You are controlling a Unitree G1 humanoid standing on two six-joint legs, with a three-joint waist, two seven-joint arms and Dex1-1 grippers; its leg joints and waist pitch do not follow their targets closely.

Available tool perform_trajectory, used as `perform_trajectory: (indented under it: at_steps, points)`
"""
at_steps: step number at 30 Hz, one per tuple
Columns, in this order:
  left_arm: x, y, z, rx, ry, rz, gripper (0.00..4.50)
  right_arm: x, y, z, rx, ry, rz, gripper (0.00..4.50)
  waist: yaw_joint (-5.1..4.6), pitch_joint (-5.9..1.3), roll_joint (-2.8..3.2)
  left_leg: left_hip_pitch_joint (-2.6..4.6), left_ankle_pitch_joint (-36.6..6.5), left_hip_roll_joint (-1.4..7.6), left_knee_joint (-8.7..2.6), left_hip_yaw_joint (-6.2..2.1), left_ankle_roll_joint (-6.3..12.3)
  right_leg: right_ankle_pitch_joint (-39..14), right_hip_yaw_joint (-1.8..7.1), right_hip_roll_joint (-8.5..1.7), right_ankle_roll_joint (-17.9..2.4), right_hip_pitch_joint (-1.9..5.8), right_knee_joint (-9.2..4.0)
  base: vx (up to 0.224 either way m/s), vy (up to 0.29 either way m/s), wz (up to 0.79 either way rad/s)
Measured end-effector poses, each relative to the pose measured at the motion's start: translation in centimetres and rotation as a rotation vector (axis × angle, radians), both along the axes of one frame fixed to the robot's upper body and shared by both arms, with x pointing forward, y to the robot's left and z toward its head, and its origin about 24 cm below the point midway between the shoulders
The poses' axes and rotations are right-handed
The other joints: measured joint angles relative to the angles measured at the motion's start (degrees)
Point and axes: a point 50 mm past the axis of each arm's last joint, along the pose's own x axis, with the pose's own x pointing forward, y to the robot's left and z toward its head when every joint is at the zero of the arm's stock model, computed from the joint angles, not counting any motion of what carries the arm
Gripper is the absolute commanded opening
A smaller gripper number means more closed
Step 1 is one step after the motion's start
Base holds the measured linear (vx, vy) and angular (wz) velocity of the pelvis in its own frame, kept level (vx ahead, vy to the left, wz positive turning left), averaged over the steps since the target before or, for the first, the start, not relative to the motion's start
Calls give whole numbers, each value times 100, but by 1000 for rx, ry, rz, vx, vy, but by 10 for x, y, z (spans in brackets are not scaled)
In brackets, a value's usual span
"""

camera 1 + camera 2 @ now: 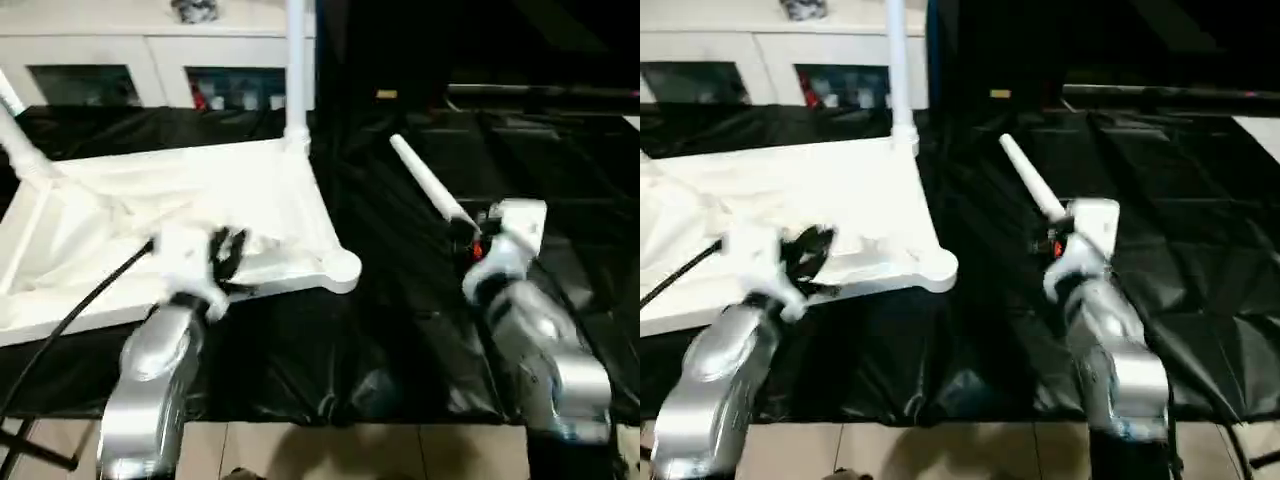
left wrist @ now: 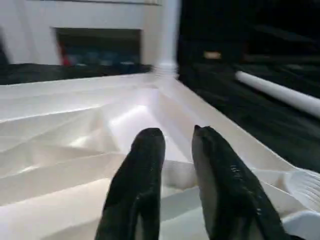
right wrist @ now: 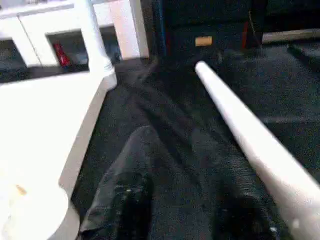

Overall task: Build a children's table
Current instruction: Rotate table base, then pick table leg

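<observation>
Tabletop upside down, one leg loose

Our left gripper [image 2: 172,145] hovers over the tabletop [image 1: 250,190], jaws parted; at three o'clock, our right gripper [image 3: 185,145], jaws parted, beside the leg [image 1: 430,190].

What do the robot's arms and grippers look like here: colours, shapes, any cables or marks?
Both forearms are rounded, glossy silver shells ending in boxy white wrist housings. The left gripper has two black, tapering fingers; a black cable trails from that wrist. The right gripper has matching black fingers, with a small red-orange spot at its wrist.
</observation>
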Motion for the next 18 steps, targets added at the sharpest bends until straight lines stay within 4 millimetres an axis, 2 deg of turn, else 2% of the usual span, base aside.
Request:
perform_trajectory:
  at_steps: [6, 11, 16, 18]
  points:
    - [0, 7, 1, 9, 1, 63, 200, -13, 5, -10, -47, 40, 38, 218, -14, -5, -10, -15, 0, -2, 0, 1, 0, -5, 4, 0, 20, -12, -5, 0, 0, 0]
    - [-1, 8, -1, 20, 7, 72, 236, -14, 5, -6, -52, 36, 34, 261, -15, -6, -11, -23, 0, -1, 0, 1, 0, -3, 6, 0, 25, -22, -5, 0, 0, 0]
    - [-1, 8, -1, 21, 9, 74, 272, -18, 7, -12, -66, 61, 47, 297, -9, -7, -12, -22, 0, -2, 1, 1, 0, -1, 5, 0, 27, -21, -5, 0, 0, 0]
    - [-1, 8, -1, 18, 11, 74, 306, -21, 10, -16, -70, 78, 57, 327, -11, -7, -11, -23, 0, -2, 1, 1, 0, 0, 6, -1, 27, -21, -5, 0, 0, 0]
